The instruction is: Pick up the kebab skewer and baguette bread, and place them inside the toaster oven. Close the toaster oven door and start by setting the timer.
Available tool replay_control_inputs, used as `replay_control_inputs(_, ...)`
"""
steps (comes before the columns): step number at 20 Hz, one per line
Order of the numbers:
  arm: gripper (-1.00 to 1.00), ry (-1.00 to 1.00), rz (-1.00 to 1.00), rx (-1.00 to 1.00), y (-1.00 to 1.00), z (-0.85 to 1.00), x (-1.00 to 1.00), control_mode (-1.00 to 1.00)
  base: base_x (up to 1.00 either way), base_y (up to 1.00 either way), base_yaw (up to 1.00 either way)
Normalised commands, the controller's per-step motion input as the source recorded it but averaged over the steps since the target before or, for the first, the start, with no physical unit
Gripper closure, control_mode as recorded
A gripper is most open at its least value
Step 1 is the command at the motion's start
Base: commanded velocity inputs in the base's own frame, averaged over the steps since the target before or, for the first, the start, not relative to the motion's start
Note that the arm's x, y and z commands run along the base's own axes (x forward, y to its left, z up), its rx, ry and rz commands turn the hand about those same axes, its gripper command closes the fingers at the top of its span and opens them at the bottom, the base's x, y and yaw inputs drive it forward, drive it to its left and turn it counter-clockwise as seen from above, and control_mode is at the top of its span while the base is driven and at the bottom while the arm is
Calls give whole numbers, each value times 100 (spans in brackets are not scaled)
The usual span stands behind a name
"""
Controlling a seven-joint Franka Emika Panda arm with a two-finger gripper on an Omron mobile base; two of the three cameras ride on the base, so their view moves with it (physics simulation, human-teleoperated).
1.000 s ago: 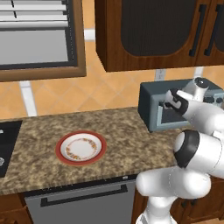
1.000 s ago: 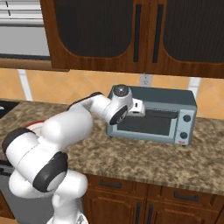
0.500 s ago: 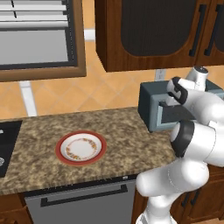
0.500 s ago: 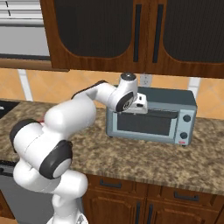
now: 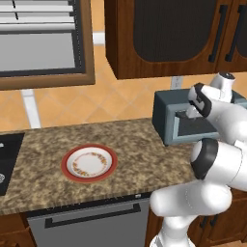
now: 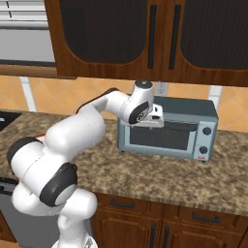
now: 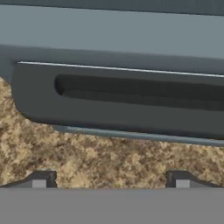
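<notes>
The grey-blue toaster oven point(image 6: 193, 109) stands on the counter at the right, also seen from its left side point(image 5: 164, 118). Its glass toaster oven door point(image 6: 160, 138) looks closed. My gripper point(image 6: 156, 117) hangs at the door's upper left edge, right by the dark bar handle point(image 7: 131, 94). In the hand view the handle lies just ahead of my gripper point(image 7: 111, 181), whose tips stand wide apart and open with nothing between them. The kebab skewer and baguette bread are out of view.
A red-rimmed plate point(image 5: 67, 169) lies bare on the speckled counter left of the oven. Two knobs point(image 6: 207, 131) sit on the oven's right side. Dark wood cabinets point(image 6: 121, 38) hang above, and a stove edge point(image 5: 7, 159) is at far left.
The arm has shifted its pose and the hand has turned, settling at the top front edge of the oven over the door handle. The oven and plate have not moved.
</notes>
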Motion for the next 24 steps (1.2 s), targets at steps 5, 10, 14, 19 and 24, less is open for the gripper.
replay_control_inputs(5,-100,2,3,-5,0,0,-61,-100,0,0,0)
replay_control_inputs(10,-100,3,1,-4,-15,0,-38,-100,0,0,0)
replay_control_inputs(14,-100,0,0,0,-48,0,-26,-100,0,0,0)
replay_control_inputs(19,-100,0,0,3,-68,1,-26,-100,0,0,0)
replay_control_inputs(24,-100,0,-4,5,-69,2,-21,-100,0,0,0)
